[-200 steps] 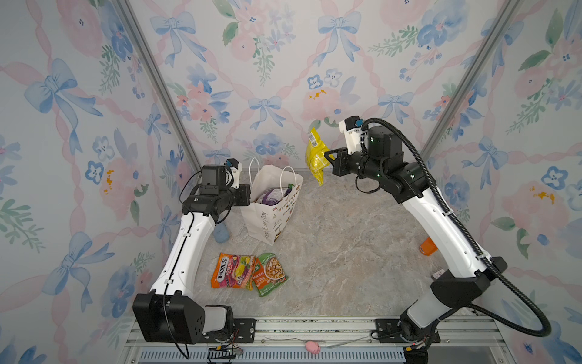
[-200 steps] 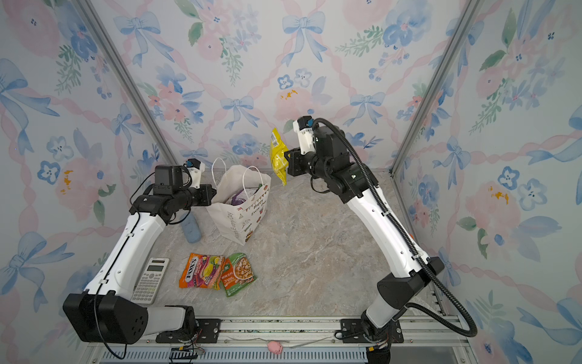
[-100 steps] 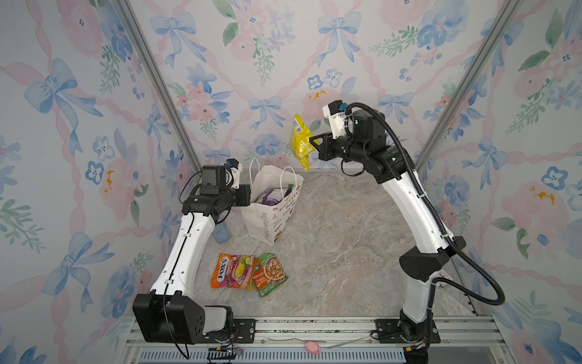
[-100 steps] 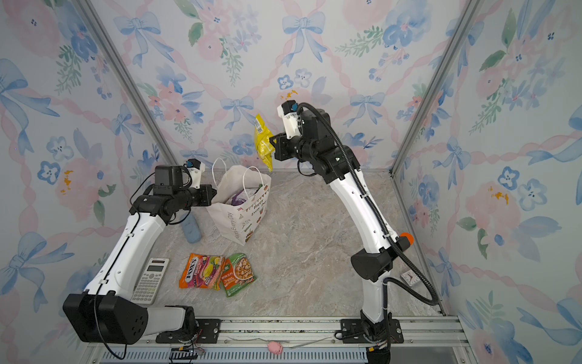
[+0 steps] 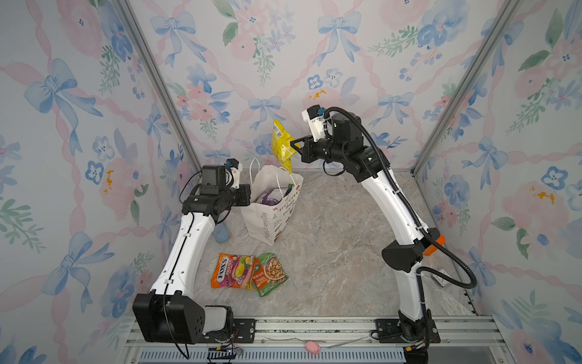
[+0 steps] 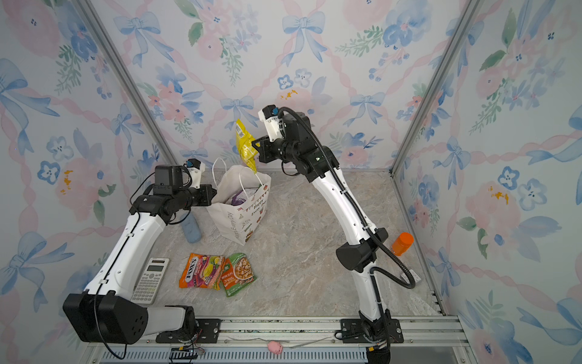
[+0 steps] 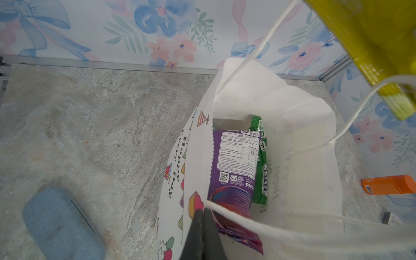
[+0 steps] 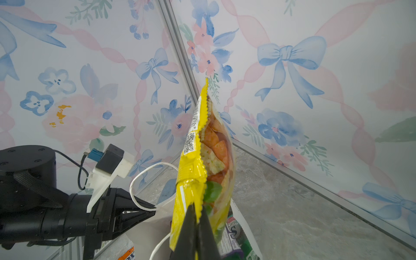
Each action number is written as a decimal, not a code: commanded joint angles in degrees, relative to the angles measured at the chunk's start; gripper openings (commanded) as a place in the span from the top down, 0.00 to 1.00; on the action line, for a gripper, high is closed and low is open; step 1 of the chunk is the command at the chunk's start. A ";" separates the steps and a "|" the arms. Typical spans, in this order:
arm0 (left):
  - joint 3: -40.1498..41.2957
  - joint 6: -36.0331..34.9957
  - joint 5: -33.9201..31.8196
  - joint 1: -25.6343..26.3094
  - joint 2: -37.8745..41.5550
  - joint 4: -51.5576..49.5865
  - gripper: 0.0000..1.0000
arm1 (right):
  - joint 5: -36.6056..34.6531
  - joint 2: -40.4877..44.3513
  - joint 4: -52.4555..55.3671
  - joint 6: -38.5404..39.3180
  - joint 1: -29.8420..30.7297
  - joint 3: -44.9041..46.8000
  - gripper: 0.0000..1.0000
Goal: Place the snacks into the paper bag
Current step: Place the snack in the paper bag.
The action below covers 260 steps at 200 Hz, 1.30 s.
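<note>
Yellow crinkly chip packet (image 5: 281, 146), seemingly light, limp and crushable, hangs above the paper bag (image 5: 264, 220), its edge seam pinched by the right gripper (image 5: 295, 145); the left gripper (image 7: 202, 212) clamps the bag's rim.

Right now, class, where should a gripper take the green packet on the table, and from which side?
Pinch the green packet at its edge away from the orange packet, coming down from above: it lies flat, its other edge meets the orange one.
</note>
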State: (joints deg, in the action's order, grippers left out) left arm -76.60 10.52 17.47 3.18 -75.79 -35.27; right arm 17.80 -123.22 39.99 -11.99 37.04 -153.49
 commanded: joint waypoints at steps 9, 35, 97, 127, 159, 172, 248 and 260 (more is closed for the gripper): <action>-0.66 0.11 1.78 -0.36 0.40 -0.07 1.00 | 2.28 -1.62 -2.26 -1.58 0.84 -2.22 1.00; -0.75 0.13 1.86 -0.32 0.37 -0.06 1.00 | 3.11 -2.72 -3.73 -2.66 1.02 -2.18 1.00; -0.83 0.12 1.77 -0.37 0.40 -0.07 1.00 | 2.35 -4.31 -9.92 -5.03 0.81 -3.29 1.00; -0.75 0.03 1.61 -0.32 0.64 -0.07 1.00 | 1.81 -4.82 -13.38 -6.91 0.36 -3.31 1.00; -0.66 0.11 1.61 -0.37 0.73 -0.07 1.00 | 1.84 -5.42 -15.25 -8.70 -0.12 -3.69 1.00; -0.66 0.03 1.60 -0.37 0.73 -0.03 1.00 | 2.27 -5.51 -14.65 -8.75 -0.12 -3.68 1.00; -0.75 0.11 1.61 -0.32 0.64 -0.07 1.00 | 5.17 -3.78 -6.13 -5.36 0.65 -0.85 1.00; -0.75 0.12 1.47 -0.37 0.70 -0.02 1.00 | 5.38 -2.13 -5.12 -4.39 0.80 1.24 1.00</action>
State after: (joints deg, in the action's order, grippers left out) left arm -76.60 10.52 17.47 3.18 -75.79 -35.27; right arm 21.56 -127.92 31.27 -18.59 37.23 -154.65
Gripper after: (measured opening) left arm 0.047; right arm 0.046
